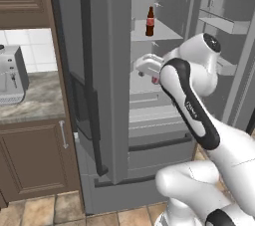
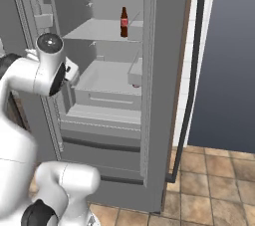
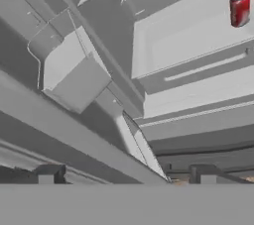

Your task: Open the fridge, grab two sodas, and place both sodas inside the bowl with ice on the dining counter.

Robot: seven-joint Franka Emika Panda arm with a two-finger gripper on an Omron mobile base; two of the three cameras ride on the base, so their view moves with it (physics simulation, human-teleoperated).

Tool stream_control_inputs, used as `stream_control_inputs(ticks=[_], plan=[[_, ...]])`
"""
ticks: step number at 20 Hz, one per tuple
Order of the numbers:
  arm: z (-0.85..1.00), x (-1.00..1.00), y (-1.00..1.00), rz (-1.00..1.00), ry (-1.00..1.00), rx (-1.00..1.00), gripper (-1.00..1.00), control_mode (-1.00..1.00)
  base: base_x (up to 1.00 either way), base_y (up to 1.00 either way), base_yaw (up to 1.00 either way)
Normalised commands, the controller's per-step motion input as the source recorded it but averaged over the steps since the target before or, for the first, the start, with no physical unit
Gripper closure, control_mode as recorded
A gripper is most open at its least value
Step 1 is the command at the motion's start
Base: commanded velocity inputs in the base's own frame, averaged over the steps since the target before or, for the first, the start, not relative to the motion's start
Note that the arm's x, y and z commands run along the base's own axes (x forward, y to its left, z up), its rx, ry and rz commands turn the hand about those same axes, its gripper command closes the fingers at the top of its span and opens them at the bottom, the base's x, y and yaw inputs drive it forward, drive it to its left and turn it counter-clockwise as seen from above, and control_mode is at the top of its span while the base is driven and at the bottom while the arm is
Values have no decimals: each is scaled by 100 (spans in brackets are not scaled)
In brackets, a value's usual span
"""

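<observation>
OK, fridge (image 2: 164, 70) right-hand door is swung wide and the interior is exposed, so the opening step looks done. Gripper (image 3: 126, 172) has its fingers spread far apart with nothing between them; it sits low in front of the open compartment, angled down and rolled, which is why the shelves run diagonally in the hand view.

Red can (image 3: 239, 8) stands upright on a pale shelf, well apart from the hand, far ahead and off to its upper-right edge. Cola bottle (image 1: 150, 21) is upright one shelf higher, near the shelf's front edge, above and beyond the hand. Both sit near the front, so reach should be easy once lined up.

Judgement: neither soda grabbed yet. Can is the closer target; the hand needs to re-aim so the can lands between the fingers. Risk: clipping the door bin (image 3: 69, 78), just beside the hand's line of approach.
</observation>
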Motion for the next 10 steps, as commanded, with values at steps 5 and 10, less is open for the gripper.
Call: stream_control_inputs(ticks=[5,10], plan=[[-18,39,4,2,23,20,-100,-100,0,0,0],[-27,50,14,2,23,18,-100,-100,0,0,0]])
